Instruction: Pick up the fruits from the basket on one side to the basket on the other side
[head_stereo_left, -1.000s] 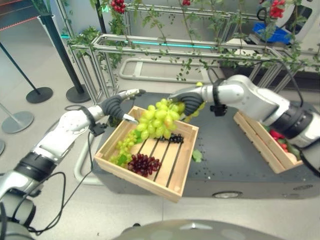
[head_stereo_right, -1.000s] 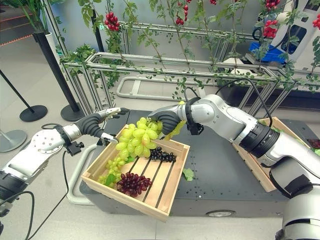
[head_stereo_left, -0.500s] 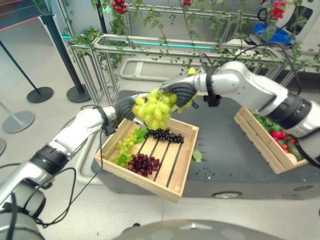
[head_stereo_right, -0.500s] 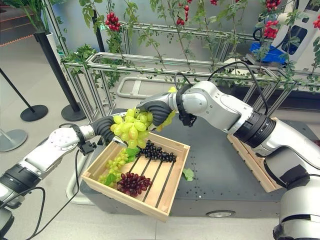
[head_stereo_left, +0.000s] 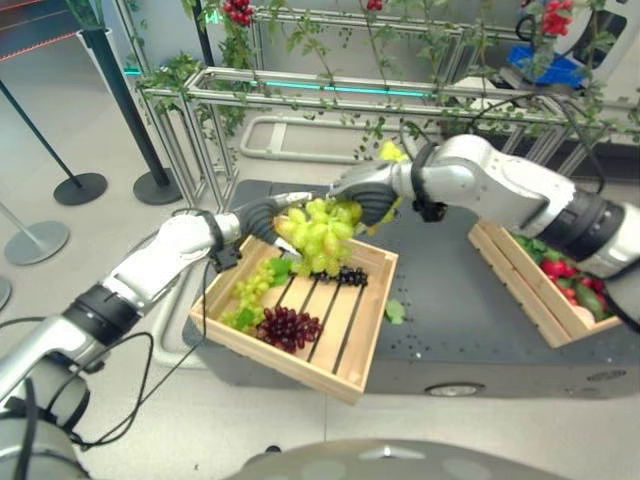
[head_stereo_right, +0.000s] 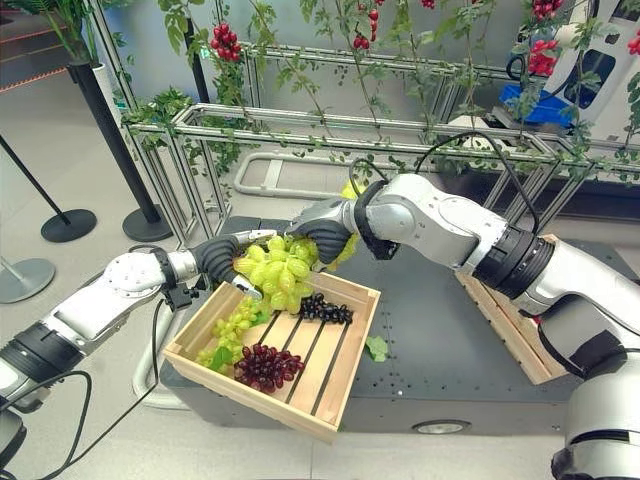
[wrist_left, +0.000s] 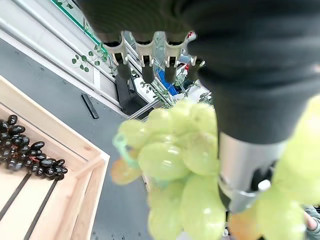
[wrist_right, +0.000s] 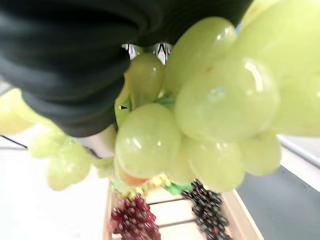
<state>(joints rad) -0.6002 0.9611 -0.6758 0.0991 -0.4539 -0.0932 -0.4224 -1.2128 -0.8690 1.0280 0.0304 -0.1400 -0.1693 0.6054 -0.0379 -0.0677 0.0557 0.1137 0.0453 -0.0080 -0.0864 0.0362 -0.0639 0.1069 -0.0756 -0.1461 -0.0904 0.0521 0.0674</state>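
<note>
A large green grape bunch (head_stereo_right: 277, 270) is held aloft above the far edge of the wooden basket (head_stereo_right: 330, 395), gripped from above by the curled right hand (head_stereo_right: 322, 236), while the left hand (head_stereo_right: 232, 262) is laid against its side with fingers extended. Three bunches are counted inside that basket: one green bunch (head_stereo_right: 228, 333), one dark red bunch (head_stereo_right: 263, 366), one black bunch (head_stereo_right: 325, 309). A second basket (head_stereo_left: 525, 290) holding produce is seen at the right end of the dark table (head_stereo_right: 430, 330).

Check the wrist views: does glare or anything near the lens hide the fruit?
Right wrist view: green grapes hang at the lens with soft highlights, no harsh glare; the right hand's dark cover masks a corner; red grapes and black grapes show beyond. Left wrist view: the left hand's cover masks much, lighting even.
</note>
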